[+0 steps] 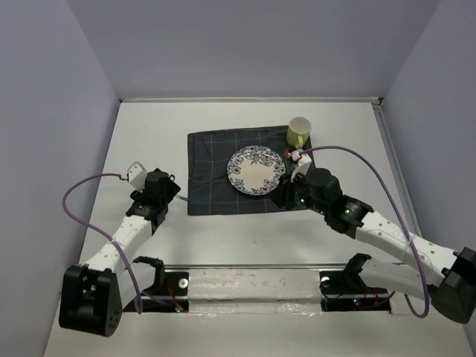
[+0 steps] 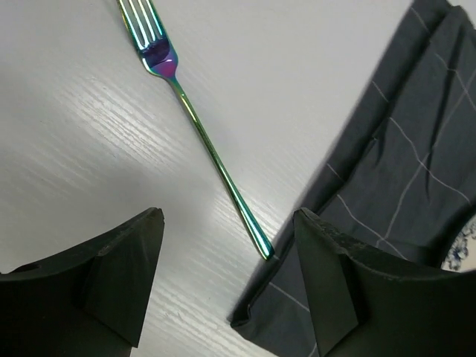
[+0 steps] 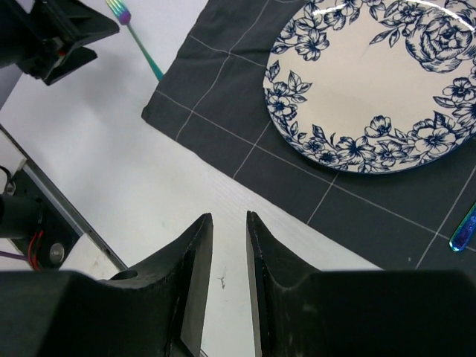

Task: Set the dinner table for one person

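- Hovering over the white surface (image 2: 89, 89), the left hand (image 2: 227, 223) gapes wide, empty.
- The fork (image 2: 208, 141) lies on that surface, handle end between its fingers, beside the dark cloth (image 2: 401, 163).
- The right hand (image 3: 228, 223) is narrowed to a slit, empty; the plate (image 3: 372, 82) sits ahead of it.

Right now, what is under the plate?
The dark grid-lined cloth lies under the plate, spread on the white table. Anything between plate and cloth is covered and cannot be seen.

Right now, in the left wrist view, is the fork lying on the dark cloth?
No, the fork lies on the white dinner table, only its handle tip reaching the cloth edge.
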